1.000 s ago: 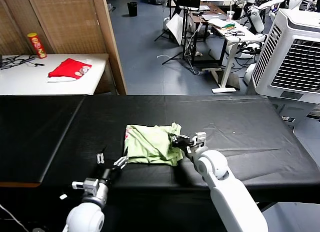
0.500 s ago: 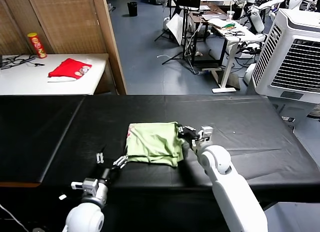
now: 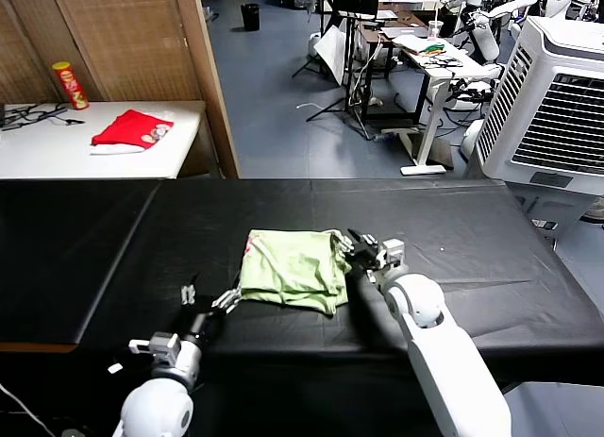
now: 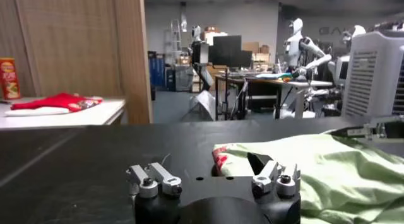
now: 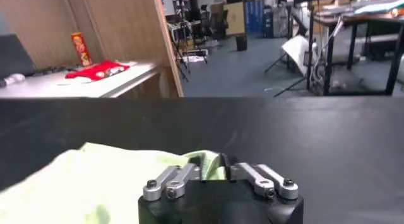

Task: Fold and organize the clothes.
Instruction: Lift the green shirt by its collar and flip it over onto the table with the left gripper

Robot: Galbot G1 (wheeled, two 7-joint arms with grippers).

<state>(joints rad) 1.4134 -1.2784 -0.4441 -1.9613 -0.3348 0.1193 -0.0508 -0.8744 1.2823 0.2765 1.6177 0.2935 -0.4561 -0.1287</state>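
We list a black table [image 3: 491, 258] in the foreground. Beyond it, far left, we note a white table [image 3: 57, 149] bearing a red garment [image 3: 130, 128], a red canister [image 3: 69, 85] and dark cables [image 3: 28, 116]. At far right we record a white cooling unit [image 3: 557, 116].

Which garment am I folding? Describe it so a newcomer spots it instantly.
On the long black-covered table before the robot, near the middle, lies a pale lime-green thin cotton shirt, folded. Unlike the red garment on the white side table behind, it is green.
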